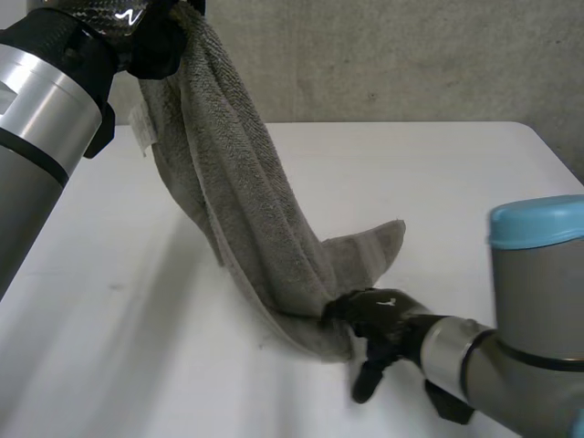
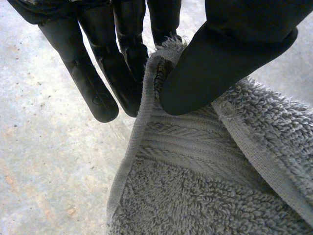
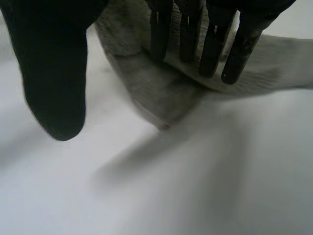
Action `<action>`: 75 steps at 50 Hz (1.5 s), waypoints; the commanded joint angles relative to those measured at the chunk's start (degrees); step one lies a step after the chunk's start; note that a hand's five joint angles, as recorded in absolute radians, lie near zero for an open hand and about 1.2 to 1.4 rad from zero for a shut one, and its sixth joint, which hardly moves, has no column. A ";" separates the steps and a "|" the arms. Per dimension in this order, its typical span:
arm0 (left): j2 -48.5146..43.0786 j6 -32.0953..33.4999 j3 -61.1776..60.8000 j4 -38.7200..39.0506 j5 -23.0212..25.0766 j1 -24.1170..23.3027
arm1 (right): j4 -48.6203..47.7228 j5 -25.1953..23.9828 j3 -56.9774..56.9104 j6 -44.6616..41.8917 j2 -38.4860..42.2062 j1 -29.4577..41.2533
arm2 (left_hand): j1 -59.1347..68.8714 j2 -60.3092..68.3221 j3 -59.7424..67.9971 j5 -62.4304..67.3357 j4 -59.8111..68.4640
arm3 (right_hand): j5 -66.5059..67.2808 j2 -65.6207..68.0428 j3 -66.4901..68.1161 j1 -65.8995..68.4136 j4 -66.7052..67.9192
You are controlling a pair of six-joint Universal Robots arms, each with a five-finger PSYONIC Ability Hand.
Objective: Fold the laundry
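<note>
White tabletop (image 1: 438, 173), grey wall (image 1: 411, 55): left robot hand (image 1: 164, 46) pinches the towel (image 1: 237, 182) high, far left; right robot hand (image 1: 383, 319), spread wide, at its low end. Nothing folded yet.

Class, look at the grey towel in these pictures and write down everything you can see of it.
The towel is grey looped terry with a flat ribbed band by its hem and a small white label on one edge. The left hand pinches its top edge between thumb and fingers, holding it high. It slants down to the white table, where its low end lies with one corner sticking out. The right hand rests straight fingers on that end.
</note>
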 commanded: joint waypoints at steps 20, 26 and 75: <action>0.67 -0.18 -0.20 0.00 -0.08 -0.19 | -7.01 9.18 -21.97 10.53 18.42 12.45 | 12.31 10.30 10.39 10.80 10.23 | -8.94 -10.82 -9.55 -7.42 -9.32; 0.76 -0.71 -0.37 0.00 -0.08 -0.45 | -7.10 9.18 -23.29 10.18 20.87 14.38 | 12.31 10.30 10.39 10.80 10.23 | -8.94 -10.82 -9.55 -7.42 -9.32; 1.20 -2.47 -2.22 0.09 0.01 0.25 | -10.09 15.24 -30.59 15.37 24.22 13.07 | 12.31 10.30 10.39 10.80 10.23 | 4.60 2.73 3.99 6.12 4.22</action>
